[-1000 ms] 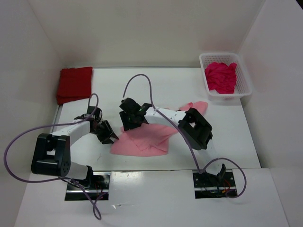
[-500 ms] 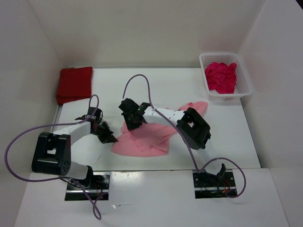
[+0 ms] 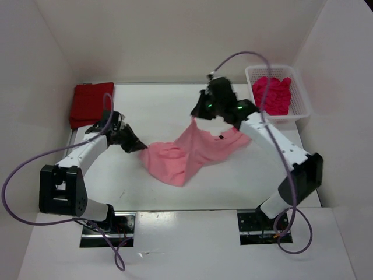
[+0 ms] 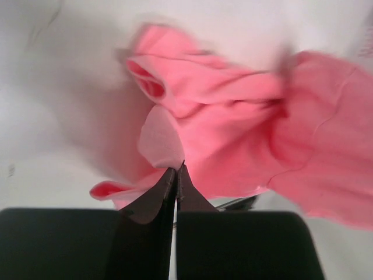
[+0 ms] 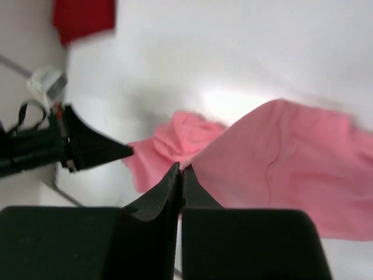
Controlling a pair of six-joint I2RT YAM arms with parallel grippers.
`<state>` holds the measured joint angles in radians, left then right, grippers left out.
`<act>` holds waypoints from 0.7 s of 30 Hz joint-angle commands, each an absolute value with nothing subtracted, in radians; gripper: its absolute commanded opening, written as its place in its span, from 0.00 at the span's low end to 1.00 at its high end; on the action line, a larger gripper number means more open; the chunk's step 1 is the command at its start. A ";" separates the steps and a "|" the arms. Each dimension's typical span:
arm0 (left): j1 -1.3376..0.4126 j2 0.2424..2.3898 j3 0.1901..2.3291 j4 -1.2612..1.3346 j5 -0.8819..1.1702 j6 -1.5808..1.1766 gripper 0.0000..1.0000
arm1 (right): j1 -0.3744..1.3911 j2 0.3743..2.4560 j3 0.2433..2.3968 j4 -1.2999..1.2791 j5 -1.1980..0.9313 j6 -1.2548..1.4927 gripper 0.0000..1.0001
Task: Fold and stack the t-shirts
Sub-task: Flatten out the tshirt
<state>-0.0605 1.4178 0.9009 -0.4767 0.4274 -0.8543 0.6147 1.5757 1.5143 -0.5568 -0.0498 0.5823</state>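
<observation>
Left gripper (image 3: 139,146) and right gripper (image 3: 194,117) are each clamped on an edge of the light pink shirt (image 3: 185,153). It sags stretched between them, long axis running gripper to gripper.

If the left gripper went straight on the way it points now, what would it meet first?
The light pink t-shirt: the left gripper is shut on its edge, with bunched cloth directly ahead.

White lattice basket (image 3: 278,118) sits at far-rt corner of white table (image 3: 157,99), beside rt wall (image 3: 338,87).
</observation>
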 commanded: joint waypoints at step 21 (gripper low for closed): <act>0.270 1.362 1.690 -0.288 0.864 -1.206 0.00 | 0.357 1.331 2.430 -0.721 0.061 0.557 0.00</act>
<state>0.2611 1.3899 1.6451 -0.3485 0.8204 -1.1595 0.3344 1.2892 2.3905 -0.6830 -0.0216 0.5743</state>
